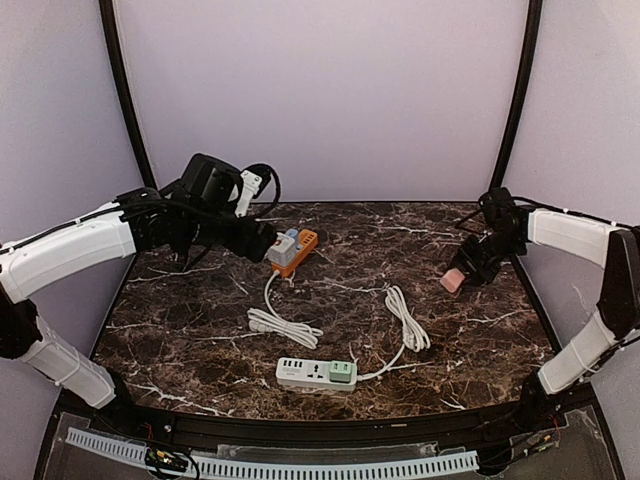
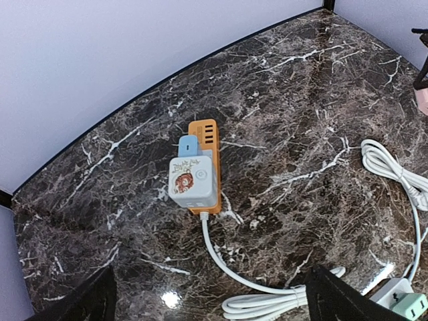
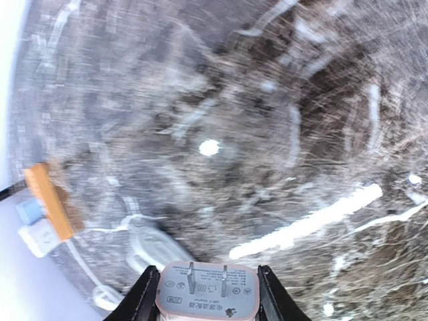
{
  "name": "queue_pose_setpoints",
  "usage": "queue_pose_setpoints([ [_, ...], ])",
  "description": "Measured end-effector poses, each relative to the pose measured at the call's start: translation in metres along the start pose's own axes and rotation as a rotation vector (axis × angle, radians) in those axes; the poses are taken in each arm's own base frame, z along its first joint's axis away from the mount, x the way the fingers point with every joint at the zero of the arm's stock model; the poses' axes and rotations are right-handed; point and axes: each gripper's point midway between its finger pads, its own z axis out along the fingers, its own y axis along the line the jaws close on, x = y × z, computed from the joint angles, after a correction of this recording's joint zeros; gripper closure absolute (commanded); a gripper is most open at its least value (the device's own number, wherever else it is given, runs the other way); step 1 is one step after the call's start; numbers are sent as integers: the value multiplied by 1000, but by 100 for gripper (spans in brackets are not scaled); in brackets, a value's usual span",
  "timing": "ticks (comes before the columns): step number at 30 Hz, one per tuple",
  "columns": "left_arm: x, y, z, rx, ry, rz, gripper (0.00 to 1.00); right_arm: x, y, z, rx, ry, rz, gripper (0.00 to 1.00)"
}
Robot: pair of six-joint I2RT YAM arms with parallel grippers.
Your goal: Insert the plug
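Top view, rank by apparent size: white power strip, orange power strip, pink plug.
1. white power strip
2. orange power strip, slightly smaller-looking, but farther from camera, so unsure
3. pink plug, clearly smallest

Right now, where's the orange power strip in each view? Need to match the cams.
Top external: orange power strip sits left of centre toward the back of the table, just beyond the left arm's tip.
Left wrist: orange power strip lies centre-left, with a white adapter on its near end.
Right wrist: orange power strip shows at the left edge, mid-height, blurred.
Shared landmark: its white cord.
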Motion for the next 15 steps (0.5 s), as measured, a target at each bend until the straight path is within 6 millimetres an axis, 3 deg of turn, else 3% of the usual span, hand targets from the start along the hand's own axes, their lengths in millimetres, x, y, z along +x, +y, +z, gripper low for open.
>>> queue_pose_setpoints([
  [6, -3, -18, 3, 110, 39, -104, 1, 0, 49, -28, -177, -29, 69, 76],
  [15, -29, -56, -7, 353, -18, -212, 9, 33, 97, -47, -326, 26, 119, 77],
])
